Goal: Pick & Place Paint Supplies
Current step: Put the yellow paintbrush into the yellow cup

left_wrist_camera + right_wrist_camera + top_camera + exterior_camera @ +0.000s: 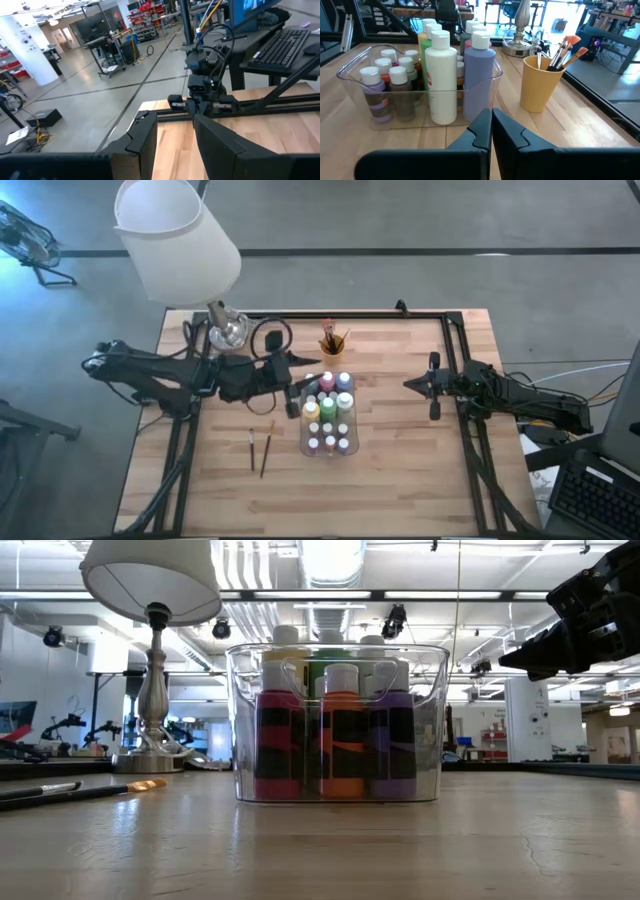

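Your paint bottles stand packed upright in the clear tray at the table's centre; in the right wrist view a white bottle and a lavender bottle sit at one end, smaller ones to their left. Two loose paintbrushes lie flat on the wood, just left of the tray. More brushes stand bristles-up in the yellow cup behind the tray. Your left gripper hovers at the tray's left rear corner, fingers parted and holding nothing. Your right gripper waits well to the tray's right, fingers pressed together, empty. A lamp stands at the table's rear left.
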